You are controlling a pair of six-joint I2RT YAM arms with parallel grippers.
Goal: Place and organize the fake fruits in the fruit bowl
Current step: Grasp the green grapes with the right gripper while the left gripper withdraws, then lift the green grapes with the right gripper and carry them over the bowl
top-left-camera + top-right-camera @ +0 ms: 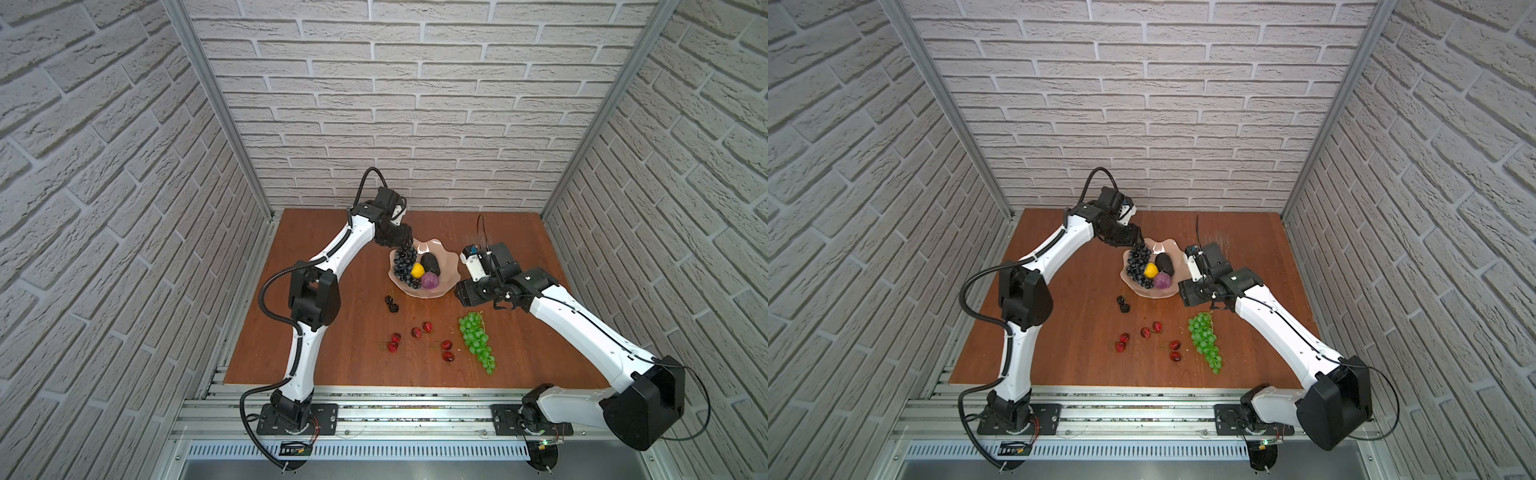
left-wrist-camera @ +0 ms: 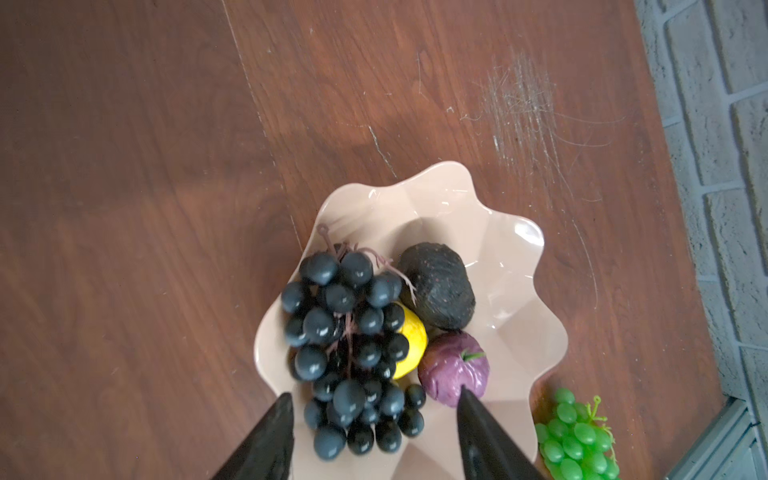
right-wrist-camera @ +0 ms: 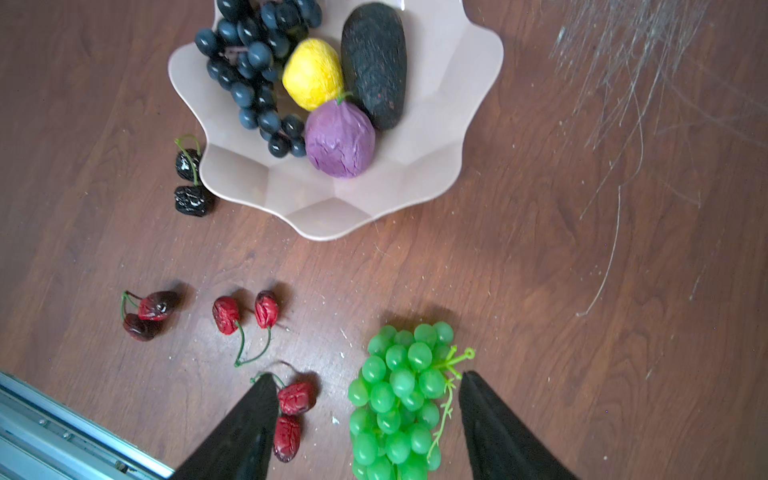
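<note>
The pale peach-pink fruit bowl (image 1: 448, 266) (image 2: 498, 270) (image 3: 436, 124) holds a dark purple grape bunch (image 1: 405, 266) (image 2: 353, 353), a yellow lemon (image 2: 413, 340), a dark avocado (image 2: 438, 286) and a purple round fruit (image 2: 453, 368). My left gripper (image 2: 375, 392) (image 1: 405, 246) hangs open over the dark bunch, its fingers clear of the grapes. The green grape bunch (image 1: 478, 340) (image 3: 399, 399) lies on the table. My right gripper (image 3: 369, 375) (image 1: 467, 299) is open above its stem end. Red cherry pairs (image 3: 291, 415) (image 3: 245, 311) (image 3: 151, 311) and a black pair (image 3: 189, 178) lie loose.
The brown wooden table (image 1: 332, 353) is enclosed by brick-patterned walls on three sides, with a metal rail (image 1: 374, 399) along its front edge. The black cherries sit a little way off the bowl's near-left rim. A patch of scratches (image 2: 523, 108) marks the wood behind the bowl.
</note>
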